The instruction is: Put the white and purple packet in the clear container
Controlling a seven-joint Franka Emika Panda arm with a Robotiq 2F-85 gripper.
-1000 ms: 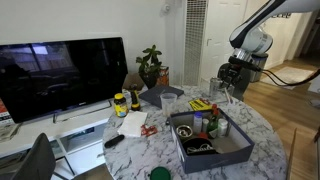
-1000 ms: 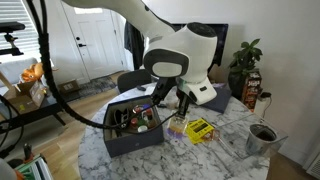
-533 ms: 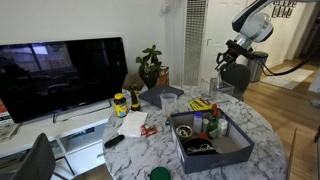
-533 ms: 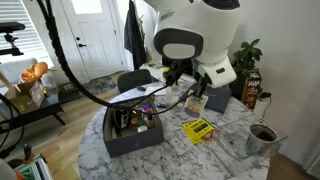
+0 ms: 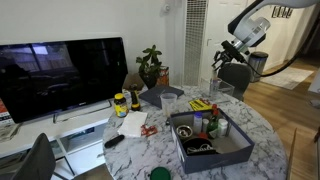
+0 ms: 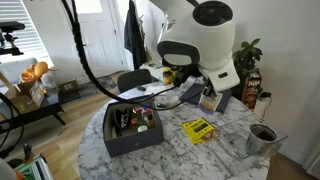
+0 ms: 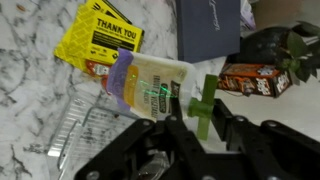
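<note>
Wrist view has the claw [image 7: 190, 124] coming in from the bottom edge, its dark fingers [image 7: 171, 128] closed narrowly on the near end of the white and purple packet [image 7: 150, 85]. The rest of the packet reaches away from the claw, its purple band toward the picture's left. Beneath it the marble desk [image 7: 30, 95] carries a yellow packet [image 7: 100, 38] printed "THANK YOU" and a dark blue folder [image 7: 208, 25], with a brown box [image 7: 250, 78] off to the right. The clear container [image 7: 85, 138] sits at lower left in this view, just beside the claw and below the packet's purple end, its see-through walls letting the marble show. The packet does not lie inside it. In an exterior view the claw [image 6: 203, 90] is raised above the desk with the packet [image 6: 210, 102] hanging from it, off the surface and above the yellow packet [image 6: 200, 129]. The grey-blue tray [image 6: 128, 143] of items stands well apart to one side. How high the packet hangs over the container cannot be judged.
</note>
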